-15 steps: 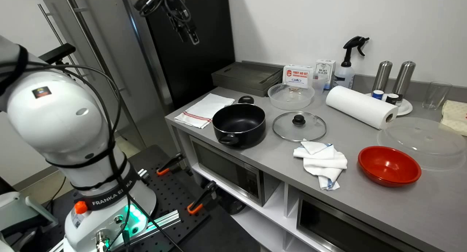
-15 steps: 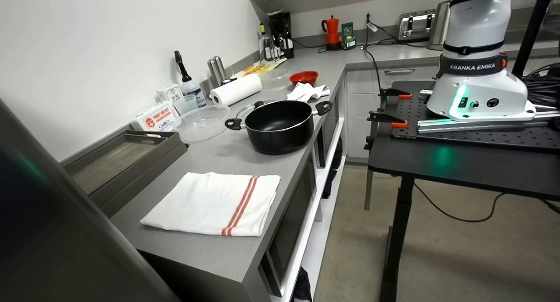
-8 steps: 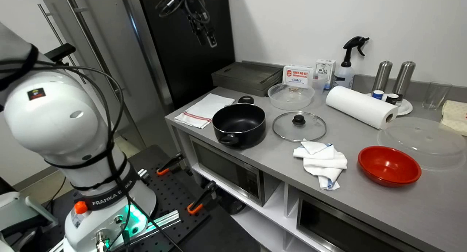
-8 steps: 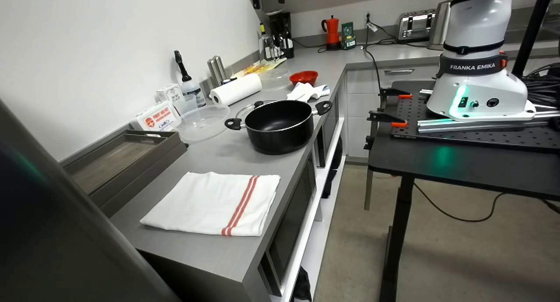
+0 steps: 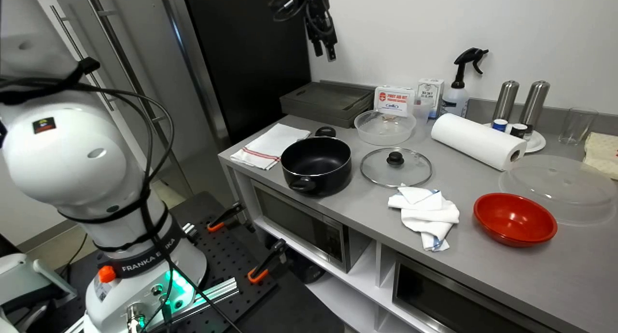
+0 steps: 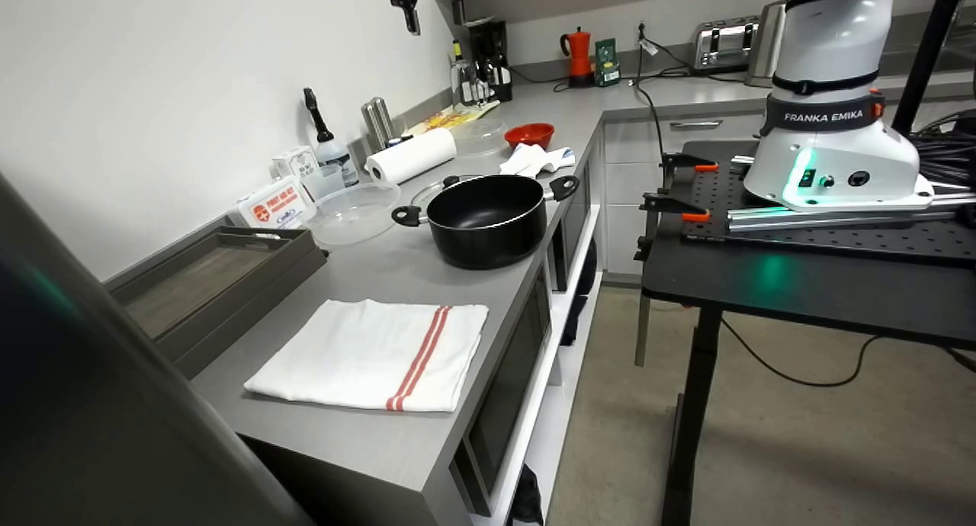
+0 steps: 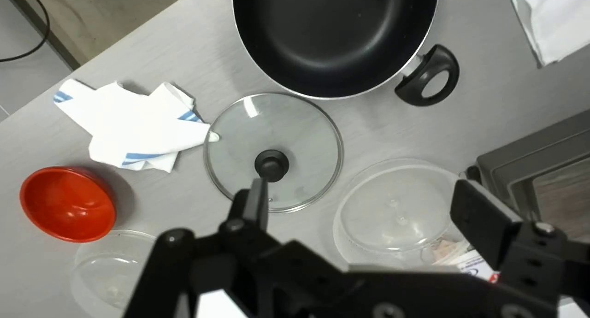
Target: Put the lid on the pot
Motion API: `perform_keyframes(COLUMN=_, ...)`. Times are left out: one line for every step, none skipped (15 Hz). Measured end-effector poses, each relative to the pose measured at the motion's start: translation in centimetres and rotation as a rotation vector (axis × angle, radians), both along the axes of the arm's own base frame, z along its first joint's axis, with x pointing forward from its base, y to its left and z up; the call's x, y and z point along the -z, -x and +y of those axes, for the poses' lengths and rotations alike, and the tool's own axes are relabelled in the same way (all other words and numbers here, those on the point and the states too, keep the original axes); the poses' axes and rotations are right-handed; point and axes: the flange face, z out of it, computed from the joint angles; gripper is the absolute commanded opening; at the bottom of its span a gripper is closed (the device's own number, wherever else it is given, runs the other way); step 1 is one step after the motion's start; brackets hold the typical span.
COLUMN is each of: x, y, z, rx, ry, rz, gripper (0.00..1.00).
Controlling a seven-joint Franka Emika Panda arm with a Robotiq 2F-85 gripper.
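The lid [image 5: 397, 171] lies flat on the grey counter [image 5: 591, 275], its black knob [image 5: 395, 158] up; as seen in an exterior view, the pot [image 5: 316, 164] stands upright just left of the lid, apart from it, its dark inside showing; a crumpled white cloth [image 5: 427, 215] lies on the near side of the lid, and in the wrist view one tip of it shows through the lid's glass at the rim; the claw [image 7: 363, 191] hangs high above the counter in both exterior views, well apart from lid and pot, its fingers [image 7: 479, 221] spread wide and holding nothing; beyond the lid sits a clear bowl [image 5: 385, 138], with a first-aid box [image 5: 393, 101] just behind it; farther right are a paper roll [image 5: 475, 140] on its side, a red bowl [image 5: 515, 219] and, just beside that, a clear cover [image 5: 560, 190]; left of the pot lies a folded towel [image 5: 270, 145] with red stripes, and past it a grey tray [image 5: 318, 112] stands on the far side.
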Motion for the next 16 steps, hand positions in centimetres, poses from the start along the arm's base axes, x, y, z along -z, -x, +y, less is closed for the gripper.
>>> perform_keyframes(x=0.3, y=-1.5, z=-1.2, rx=0.024, ry=-0.01, rz=0.001, gripper=1.0)
perform_keyframes(x=0.7, y=-2.9, z=-2.2, rx=0.046, ry=-0.018, rz=0.001, gripper=1.0)
perform_keyframes(x=1.1, y=-4.3, z=-3.4, rx=0.07, ry=-0.026, rz=0.001, gripper=1.0)
perform_keyframes(x=1.7, y=-5.6, z=-4.4, rx=0.092, ry=-0.034, rz=0.002, gripper=1.0)
perform_keyframes(x=2.3, y=-6.8, z=-5.5, rx=0.116, ry=-0.044, rz=0.003, gripper=1.0)
perform_keyframes(x=2.9, y=-7.9, z=-6.4, rx=0.138, ry=-0.055, rz=0.005, gripper=1.0)
perform_keyframes(x=3.6, y=-8.9, z=-7.3, rx=0.162, ry=-0.068, rz=0.011, gripper=1.0)
perform_keyframes(x=4.3, y=-9.8, z=-8.1, rx=0.184, ry=-0.082, rz=0.016, gripper=1.0)
perform_keyframes(x=5.1, y=-10.6, z=-8.8, rx=0.206, ry=-0.096, rz=0.021, gripper=1.0)
perform_keyframes(x=5.8, y=-11.4, z=-9.5, rx=0.226, ry=-0.108, rz=0.03, gripper=1.0)
perform_keyframes(x=6.7, y=-12.1, z=-10.2, rx=0.245, ry=-0.12, rz=0.038, gripper=1.0)
perform_keyframes(x=7.5, y=-12.8, z=-10.7, rx=0.261, ry=-0.13, rz=0.044, gripper=1.0)
perform_keyframes(x=8.2, y=-13.4, z=-11.2, rx=0.275, ry=-0.137, rz=0.048, gripper=1.0)
perform_keyframes(x=9.0, y=-13.9, z=-11.7, rx=0.288, ry=-0.141, rz=0.052, gripper=1.0)
perform_keyframes(x=9.8, y=-14.4, z=-12.2, rx=0.303, ry=-0.141, rz=0.055, gripper=1.0)
perform_keyframes(x=10.6, y=-14.8, z=-12.6, rx=0.317, ry=-0.138, rz=0.06, gripper=1.0)
